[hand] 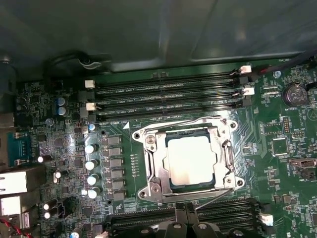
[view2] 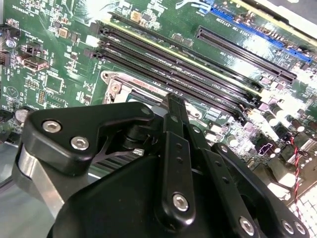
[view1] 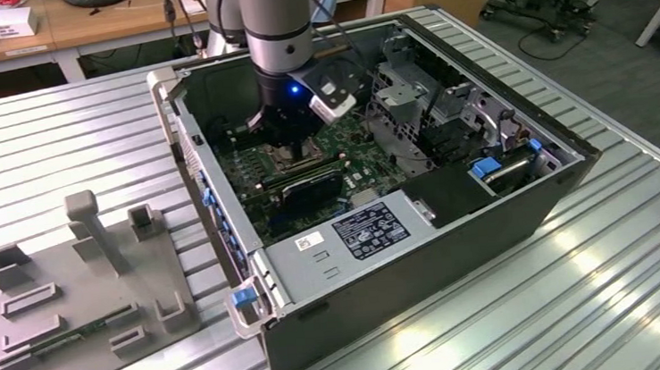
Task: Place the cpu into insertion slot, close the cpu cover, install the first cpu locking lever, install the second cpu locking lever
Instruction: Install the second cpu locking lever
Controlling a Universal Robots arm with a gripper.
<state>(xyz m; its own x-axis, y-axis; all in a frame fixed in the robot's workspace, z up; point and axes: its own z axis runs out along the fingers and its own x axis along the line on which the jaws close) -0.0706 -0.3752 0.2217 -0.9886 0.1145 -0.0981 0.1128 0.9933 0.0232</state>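
The claw (view2: pixel 171 101) hangs low over the insertion slot (hand: pixel 188 161); it is closed, with nothing in it. The cpu (hand: pixel 192 159) already sits in the slot with the cpu cover (hand: pixel 154 171) down. The locking levers seem the step in hand, needing a careful push. The first wrist view shows the chip; the exterior view shows the motherboard (view1: pixel 360 178) inside its case.

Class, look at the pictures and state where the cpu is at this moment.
In the first wrist view the cpu lies flat in the insertion slot, framed by the cpu cover, on the green motherboard between two banks of long black memory slots.
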